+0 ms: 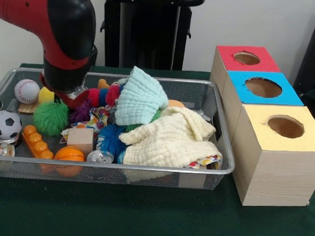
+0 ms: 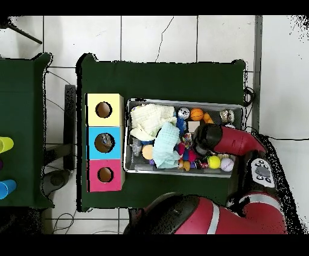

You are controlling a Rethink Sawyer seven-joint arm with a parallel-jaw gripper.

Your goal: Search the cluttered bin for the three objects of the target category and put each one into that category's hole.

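Front view: my gripper is buried in the wire bin's left clutter beside the green fuzzy ball, finger state indiscernible; three coloured hole boxes stand at right.

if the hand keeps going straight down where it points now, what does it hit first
Most likely the purple fuzzy toy or the red pom-pom beside it in the wire bin. The hand points down right at them, though depth is unclear and it may already touch.

We've got a shiny wire-mesh metal bin, crinkly soft cloths, matte pale wood boxes and a glossy plastic arm shell.
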